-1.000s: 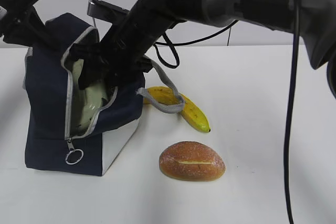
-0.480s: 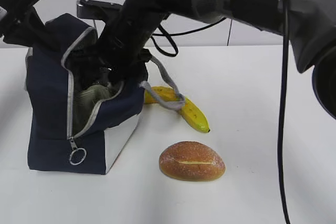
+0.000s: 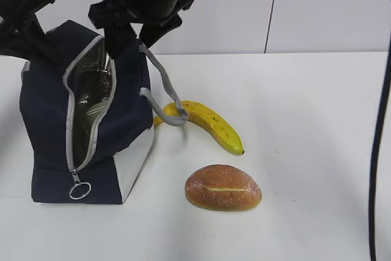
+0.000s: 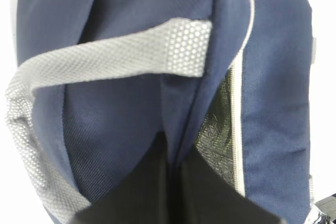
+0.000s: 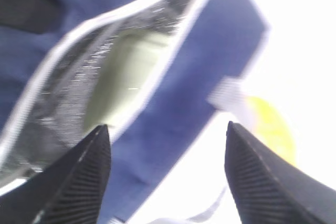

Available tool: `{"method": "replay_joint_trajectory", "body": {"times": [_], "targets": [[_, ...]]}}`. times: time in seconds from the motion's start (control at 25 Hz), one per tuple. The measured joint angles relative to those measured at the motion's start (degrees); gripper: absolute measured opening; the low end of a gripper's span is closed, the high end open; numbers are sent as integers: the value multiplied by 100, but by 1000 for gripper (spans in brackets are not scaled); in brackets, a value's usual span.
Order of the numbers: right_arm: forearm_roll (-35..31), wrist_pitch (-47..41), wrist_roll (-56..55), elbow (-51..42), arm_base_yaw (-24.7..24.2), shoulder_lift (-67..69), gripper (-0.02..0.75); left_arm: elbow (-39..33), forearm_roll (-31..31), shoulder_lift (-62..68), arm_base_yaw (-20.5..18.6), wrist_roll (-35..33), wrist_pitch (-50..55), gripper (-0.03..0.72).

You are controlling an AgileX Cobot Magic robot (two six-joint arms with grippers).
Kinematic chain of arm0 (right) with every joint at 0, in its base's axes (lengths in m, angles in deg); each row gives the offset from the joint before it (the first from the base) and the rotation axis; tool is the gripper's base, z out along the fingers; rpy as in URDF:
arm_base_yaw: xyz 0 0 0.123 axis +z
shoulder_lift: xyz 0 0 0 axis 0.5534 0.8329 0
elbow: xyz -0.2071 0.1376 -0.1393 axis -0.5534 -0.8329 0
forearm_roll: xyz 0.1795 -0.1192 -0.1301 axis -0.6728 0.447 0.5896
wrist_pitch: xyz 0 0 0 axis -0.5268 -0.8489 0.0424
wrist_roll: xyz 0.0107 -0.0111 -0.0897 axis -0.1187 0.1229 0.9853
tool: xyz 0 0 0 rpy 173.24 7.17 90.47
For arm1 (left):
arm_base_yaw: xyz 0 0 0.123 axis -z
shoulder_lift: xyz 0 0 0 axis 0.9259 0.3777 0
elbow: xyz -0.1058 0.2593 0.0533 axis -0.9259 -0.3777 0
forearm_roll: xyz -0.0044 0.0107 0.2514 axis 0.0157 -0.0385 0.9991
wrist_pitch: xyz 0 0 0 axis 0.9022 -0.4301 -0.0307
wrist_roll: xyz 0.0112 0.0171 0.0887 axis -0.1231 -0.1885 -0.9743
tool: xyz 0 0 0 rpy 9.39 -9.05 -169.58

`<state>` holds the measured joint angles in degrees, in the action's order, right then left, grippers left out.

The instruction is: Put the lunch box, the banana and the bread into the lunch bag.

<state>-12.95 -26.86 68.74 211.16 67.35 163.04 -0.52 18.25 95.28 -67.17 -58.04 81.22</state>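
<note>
With nothing between them, the right fingers (image 5: 168,182) stand spread wide and empty above the lunch bag (image 3: 85,120), looking down into its unzipped mouth; a pale sage-green shape, most likely the lid of the lunch box (image 5: 128,72), lies on the silver lining inside, so that item appears to be stowed already. Seen from outside, the right arm's fingers (image 3: 131,35) hang at the bag's 12 o'clock, just over the top edge, close to a grey strap handle (image 3: 162,87) that loops down the bag's 3 o'clock side; whether they touch it I cannot tell.

Left fingers (image 4: 173,192) are pressed together on the navy fabric at the bag's top edge, at about 10 o'clock of the bag in the exterior view. Judgement: this pinch keeps the bag upright and the opening held apart for loading.

Zipper runs open down the front, its ring pull (image 3: 79,190) resting low near the tabletop (image 3: 305,151).

Banana (image 3: 211,125) lies at the bag's 3 o'clock, its near end just beside the hanging strap. Bread (image 3: 223,187) sits at roughly 4 o'clock of the bag, apart from it and from the banana. Both wait outside; banana looks the nearer pick.
</note>
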Motion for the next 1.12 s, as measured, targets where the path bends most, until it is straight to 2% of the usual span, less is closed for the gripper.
{"method": "replay_joint_trajectory", "body": {"times": [0.08,0.24,0.4,0.56,0.72,1.12], "targets": [[457,-28,0,0,-13,-170,502,0,26,0,0,0,4,-3],[957,-52,0,-102,-162,-492,502,0,45,0,0,0,11,-3],[1361,-52,0,-730,-413,-946,502,0,51,0,0,0,17,-3],[1489,-52,83,-1601,-729,-1206,503,0,63,0,0,0,17,-3],[1513,-52,339,-2141,-823,-1194,503,0,63,0,0,0,17,-3],[1428,199,920,-2238,-823,-431,503,0,70,0,0,0,18,-3]]}}
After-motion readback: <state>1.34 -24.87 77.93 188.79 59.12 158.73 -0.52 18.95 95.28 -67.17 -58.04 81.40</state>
